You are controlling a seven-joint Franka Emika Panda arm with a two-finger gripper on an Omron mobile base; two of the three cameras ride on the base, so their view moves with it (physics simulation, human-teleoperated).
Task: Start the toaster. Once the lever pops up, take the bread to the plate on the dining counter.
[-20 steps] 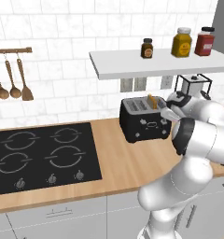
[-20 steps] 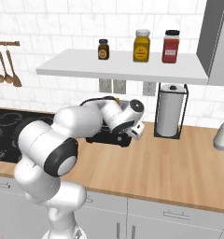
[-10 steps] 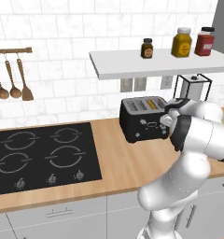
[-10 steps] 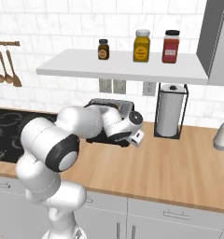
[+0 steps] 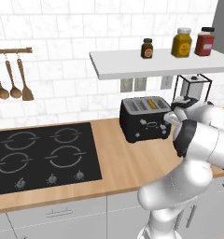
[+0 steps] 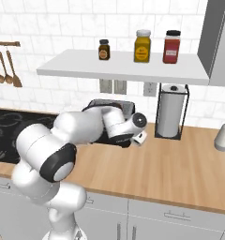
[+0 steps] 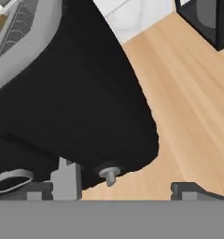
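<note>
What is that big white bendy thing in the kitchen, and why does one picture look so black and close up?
The white bendy thing is a robot arm. It has just started the toaster, the black box on the wooden worktop. You can see a slice of bread sitting in one of its slots.

Two pictures come from cameras behind the arm, one on its left and one on its right, so they show the same kitchen from two sides. Next to the toaster are a black stove top and a paper towel stand. Three jars stand on the shelf above.

The close-up picture comes from a camera on the robot's hand. The big black shape is the toaster's side. The fingers at the bottom are open and hold nothing.
</note>
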